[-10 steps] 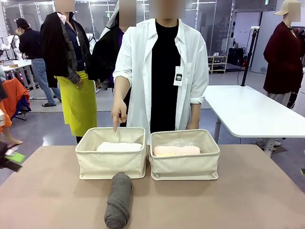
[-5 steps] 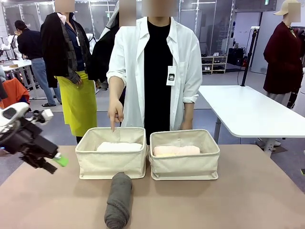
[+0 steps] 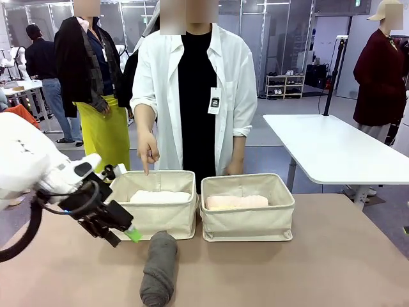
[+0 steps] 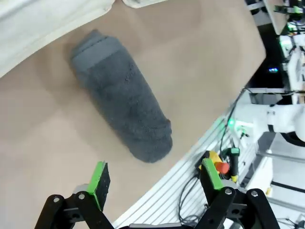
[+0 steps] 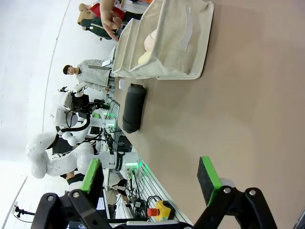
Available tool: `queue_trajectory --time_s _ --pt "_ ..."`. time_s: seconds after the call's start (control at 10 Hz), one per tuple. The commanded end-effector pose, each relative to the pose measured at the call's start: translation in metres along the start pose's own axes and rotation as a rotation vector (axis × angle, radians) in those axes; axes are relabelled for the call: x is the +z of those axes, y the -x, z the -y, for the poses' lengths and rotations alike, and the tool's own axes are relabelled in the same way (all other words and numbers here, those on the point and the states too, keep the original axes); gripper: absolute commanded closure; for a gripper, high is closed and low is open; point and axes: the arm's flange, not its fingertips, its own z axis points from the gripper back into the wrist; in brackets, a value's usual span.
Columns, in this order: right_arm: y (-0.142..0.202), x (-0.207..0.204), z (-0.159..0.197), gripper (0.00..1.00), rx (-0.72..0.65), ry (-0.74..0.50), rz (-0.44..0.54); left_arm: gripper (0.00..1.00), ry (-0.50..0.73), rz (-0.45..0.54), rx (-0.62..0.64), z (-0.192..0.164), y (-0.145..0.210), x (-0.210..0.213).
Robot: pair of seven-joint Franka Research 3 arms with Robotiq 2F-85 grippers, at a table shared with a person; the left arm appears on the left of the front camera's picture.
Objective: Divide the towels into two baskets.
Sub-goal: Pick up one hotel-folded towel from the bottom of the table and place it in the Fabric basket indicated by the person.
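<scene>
The dark grey towel (image 3: 158, 267) lies rolled on the table in front of the left basket (image 3: 150, 220). That basket holds the white towel (image 3: 160, 197). In the right basket (image 3: 248, 222) the pale pink towel (image 3: 239, 201) lies on the pale yellow one (image 3: 216, 208). My left gripper (image 3: 123, 236) hangs open just left of the grey towel's far end. In the left wrist view the grey towel (image 4: 121, 112) lies beyond the open left gripper (image 4: 155, 174). My right gripper (image 5: 150, 174) is open over bare table, far from the grey towel (image 5: 132, 107) and a basket (image 5: 181, 43).
A person stands behind the baskets with a hand (image 3: 148, 150) pointing down at the left basket's far rim. Other people stand farther back. A white table (image 3: 332, 150) sits at the back right. An emergency-stop button (image 4: 220, 167) shows below the table's front edge.
My left arm has swung in from the left edge to just beside the grey towel. The person has shifted left, still pointing at the left basket.
</scene>
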Motion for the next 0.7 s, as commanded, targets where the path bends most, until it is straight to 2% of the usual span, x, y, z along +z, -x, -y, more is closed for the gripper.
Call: queue_trajectory --time_s 0.0,0.2,0.6 --pt "0.0 0.0 -0.003 0.0 0.008 0.002 0.002 0.04 -0.069 0.06 0.06 -0.001 0.023 -0.027" --pt "0.0 0.0 -0.003 0.0 0.008 0.002 0.002 0.04 -0.102 0.097 0.128 -0.002 0.019 -0.045" --pt "0.0 0.0 -0.003 0.0 0.008 0.002 0.002 0.04 -0.053 0.056 0.237 -0.002 0.013 -0.079"
